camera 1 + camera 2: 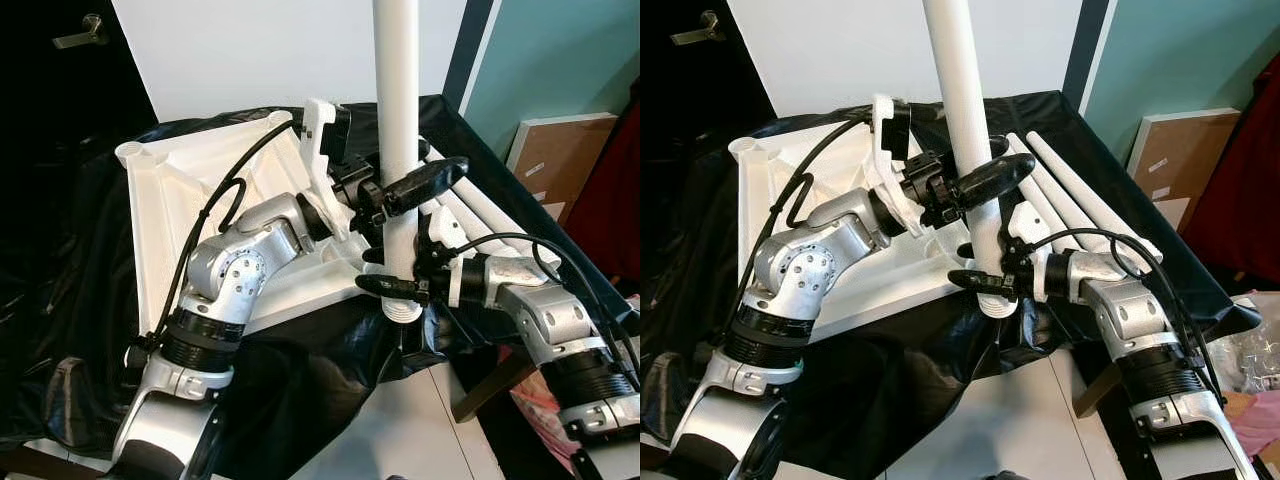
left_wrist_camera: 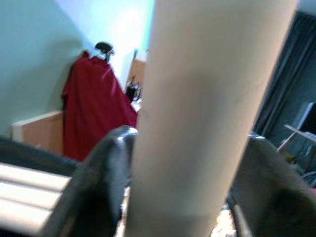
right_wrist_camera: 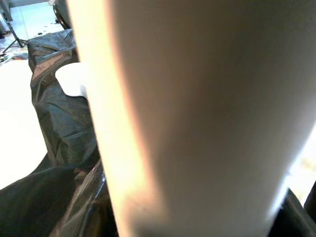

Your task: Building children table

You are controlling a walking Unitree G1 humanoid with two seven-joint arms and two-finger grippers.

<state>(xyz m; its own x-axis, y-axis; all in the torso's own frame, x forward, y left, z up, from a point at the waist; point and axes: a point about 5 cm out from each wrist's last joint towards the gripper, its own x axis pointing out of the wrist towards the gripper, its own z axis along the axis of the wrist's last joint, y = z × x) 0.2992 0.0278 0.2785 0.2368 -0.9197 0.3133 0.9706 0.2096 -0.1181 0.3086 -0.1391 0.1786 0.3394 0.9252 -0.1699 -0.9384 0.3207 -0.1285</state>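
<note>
The table leg (image 1: 397, 100) stood upright over the upturned tabletop's (image 1: 180, 200) corner, left gripper (image 1: 400, 190) clamped higher, right gripper (image 1: 392, 272) clamped near its foot

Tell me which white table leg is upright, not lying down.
The table leg held by both grippers: left gripper above, right gripper near its base. The spare legs lie flat on the black sheet behind it.
</note>
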